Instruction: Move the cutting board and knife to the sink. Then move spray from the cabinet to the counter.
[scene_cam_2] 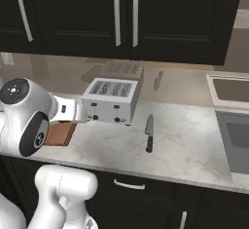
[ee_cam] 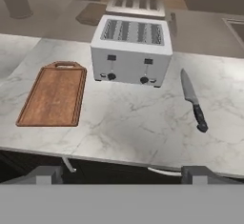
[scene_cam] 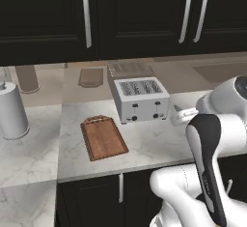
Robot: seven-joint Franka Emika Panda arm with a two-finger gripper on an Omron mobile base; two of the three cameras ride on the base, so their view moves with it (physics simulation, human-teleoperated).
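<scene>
We are facing a simulated kitchen with near-black panelled cabinets (scene_cam: 140, 16) carrying long silver bar handles above a white-grey veined marble table (scene_cam: 149, 141).

From the left base view we see the flat reddish-brown wooden cutting board (scene_cam: 103, 137) lying on the table with its loop handle toward the wall, just left of and in front of a silver four-slot toaster (scene_cam: 140, 99). A tall white paper-towel roll (scene_cam: 11, 110) stands well apart at the far left. The white arm (scene_cam: 217, 124) rises from the lower right and covers the table's right end.

From the right base view we see the small slim knife (scene_cam_2: 149, 134) with black handle and pale blade lying flat on the table, to the right of the toaster (scene_cam_2: 111, 101) and apart from it, handle toward the front edge. A corner of the cutting board (scene_cam_2: 62, 133) shows behind the arm on the left. The grey metal sink (scene_cam_2: 236, 140) sits at the right edge, well apart from the knife.

In the hand view we see the cutting board (ee_cam: 55, 94) left, the toaster (ee_cam: 131, 51) in the middle and the knife (ee_cam: 193, 101) right, none touching. The gripper (ee_cam: 121, 174) hangs over the table's front edge, its two grey fingertips (ee_cam: 45, 174) spread wide apart with nothing between them.
</scene>
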